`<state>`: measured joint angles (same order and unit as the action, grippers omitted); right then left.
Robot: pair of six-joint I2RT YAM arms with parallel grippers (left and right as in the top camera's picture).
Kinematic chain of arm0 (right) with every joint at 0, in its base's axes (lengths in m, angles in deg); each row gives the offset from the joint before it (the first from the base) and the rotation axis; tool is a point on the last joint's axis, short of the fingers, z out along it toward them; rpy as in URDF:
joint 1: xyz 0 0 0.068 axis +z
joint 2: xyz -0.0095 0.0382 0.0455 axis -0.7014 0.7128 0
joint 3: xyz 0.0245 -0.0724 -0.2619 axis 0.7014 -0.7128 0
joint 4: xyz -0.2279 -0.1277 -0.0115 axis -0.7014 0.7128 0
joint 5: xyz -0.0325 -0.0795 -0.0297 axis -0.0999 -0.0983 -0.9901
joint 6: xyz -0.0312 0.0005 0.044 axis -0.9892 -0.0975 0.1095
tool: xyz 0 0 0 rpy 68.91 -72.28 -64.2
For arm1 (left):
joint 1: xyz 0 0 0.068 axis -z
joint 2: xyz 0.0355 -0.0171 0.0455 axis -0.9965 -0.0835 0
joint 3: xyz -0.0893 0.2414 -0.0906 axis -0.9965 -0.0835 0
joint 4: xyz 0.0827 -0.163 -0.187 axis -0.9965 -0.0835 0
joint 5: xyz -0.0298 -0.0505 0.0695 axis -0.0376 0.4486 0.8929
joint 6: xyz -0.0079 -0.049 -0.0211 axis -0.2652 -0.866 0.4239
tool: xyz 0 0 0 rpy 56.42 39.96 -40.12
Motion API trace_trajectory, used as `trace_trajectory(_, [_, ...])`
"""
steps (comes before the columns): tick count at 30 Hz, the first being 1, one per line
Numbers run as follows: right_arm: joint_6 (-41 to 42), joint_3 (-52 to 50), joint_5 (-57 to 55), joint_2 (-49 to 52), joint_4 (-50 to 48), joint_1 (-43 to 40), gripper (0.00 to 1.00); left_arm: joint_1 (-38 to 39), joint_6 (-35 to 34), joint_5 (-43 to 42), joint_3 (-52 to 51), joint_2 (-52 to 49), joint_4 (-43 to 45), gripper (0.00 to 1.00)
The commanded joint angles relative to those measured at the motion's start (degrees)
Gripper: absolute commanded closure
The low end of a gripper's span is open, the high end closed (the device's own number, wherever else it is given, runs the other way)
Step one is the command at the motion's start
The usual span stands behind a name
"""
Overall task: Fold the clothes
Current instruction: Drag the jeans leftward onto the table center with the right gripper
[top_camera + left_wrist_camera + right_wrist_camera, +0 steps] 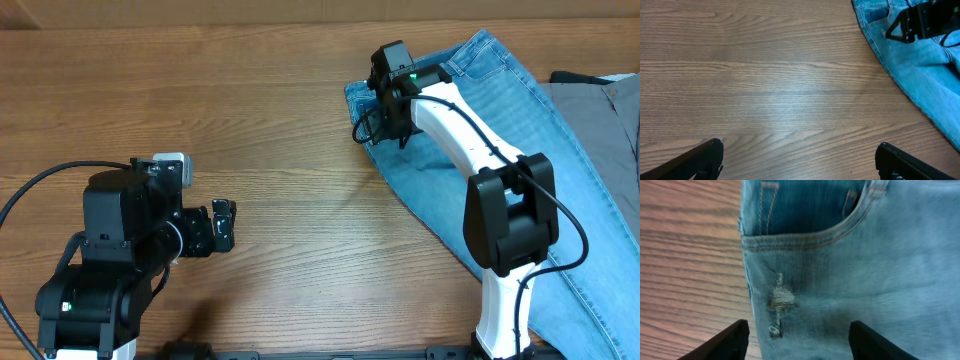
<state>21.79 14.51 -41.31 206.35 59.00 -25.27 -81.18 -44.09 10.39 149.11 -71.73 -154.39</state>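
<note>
Overhead: light blue denim jeans lie spread and unfolded across the right side of the brown wooden table. No fold is visible, so the whole task appears outstanding. Left wrist: left gripper, jaws wide and empty, over the table's bare left half. Right wrist: right gripper, jaws wide, gripping nothing, above the jeans' pocket corner at the table's far middle.

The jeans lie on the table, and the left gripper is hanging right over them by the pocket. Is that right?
Not quite. The jeans lie on the table, but it is the right gripper hanging over them by the pocket, as the right wrist view shows. The left gripper is over bare wood.
</note>
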Motion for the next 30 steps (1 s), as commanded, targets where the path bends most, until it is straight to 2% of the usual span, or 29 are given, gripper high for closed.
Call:
trace_trajectory(1, [-0.15, -0.22, 1.90, 1.66, -0.96, 0.04, 0.22, 0.11, -0.57, -0.87, 1.31, 0.02, 0.07, 0.00])
trace_trajectory(5, [-0.13, -2.10, 1.97, 4.79, -1.07, 0.00, 0.17, 0.11, -0.61, -0.90, 1.31, 0.02, 0.04, 0.00])
trace_trajectory(6, [-0.13, -2.10, 1.99, 5.70, -0.74, 0.00, 0.18, 0.11, -0.61, -0.90, 1.31, 0.02, 0.04, 0.00])
trace_trajectory(7, [-0.11, -2.10, 1.99, 6.34, -0.68, 0.00, 0.23, 0.11, -0.61, -0.87, 1.31, 0.02, 0.07, 0.00])
trace_trajectory(9, [-0.11, -2.10, 2.08, 6.45, -0.81, 0.13, 0.55, 0.11, -0.61, -0.90, 1.31, 0.02, 0.07, 0.00])
trace_trajectory(11, [-0.13, -2.08, 5.51, 6.40, -0.90, 0.28, 0.95, 0.11, -0.59, -0.87, 1.31, 0.02, 0.22, 0.00])
trace_trajectory(16, [-3.39, 0.83, 13.29, 6.40, -0.44, 3.74, 0.96, 0.11, -0.59, -0.85, 1.31, 0.02, 0.79, 0.00])
trace_trajectory(20, [-5.55, 6.01, 15.85, 6.40, -2.21, 11.96, 0.96, 0.11, -0.59, -0.85, 1.31, 0.02, 2.60, 0.00])
trace_trajectory(28, [-7.06, 7.08, 18.36, 6.40, -7.65, 28.68, 0.96, 0.11, -0.57, -0.83, 1.31, 0.02, 3.30, 0.00])
trace_trajectory(29, [-7.04, 7.08, 17.64, 6.40, -7.54, 29.46, 0.96, 0.11, -0.57, -0.83, 1.31, 0.02, 3.34, 0.00])
trace_trajectory(30, [-6.64, 7.08, 15.67, 6.38, -7.21, 29.83, 0.89, 0.11, -0.59, -0.83, 1.31, 0.02, 3.45, 0.00])
